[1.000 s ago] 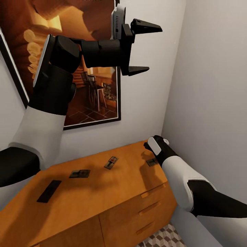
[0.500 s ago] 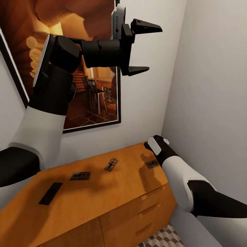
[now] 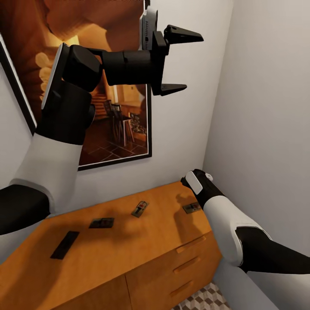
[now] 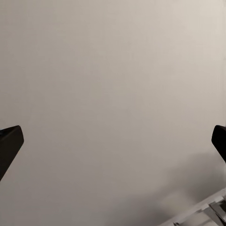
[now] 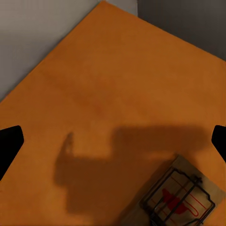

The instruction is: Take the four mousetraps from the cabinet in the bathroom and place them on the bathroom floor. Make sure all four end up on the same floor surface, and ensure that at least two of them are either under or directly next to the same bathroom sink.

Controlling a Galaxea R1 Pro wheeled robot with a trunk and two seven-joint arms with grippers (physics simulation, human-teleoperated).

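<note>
Four mousetraps lie on the cabinet [image 3: 129,241] surface, lower half of the head view: one far left [image 3: 64,244], two mid-frame [image 3: 101,223] [image 3: 140,209], one [image 3: 191,208] near the right edge beside our right wrist. Our right pincer [image 5: 113,141] hovers over that last trap [image 5: 181,197] with jaws spread wide. Our left pincer [image 3: 174,60] is parked high and open, upper centre. We risk descending off-centre, since the trap sits off to one side between the tips; a finger could nudge it toward the wall or trip its spring bar.
</note>
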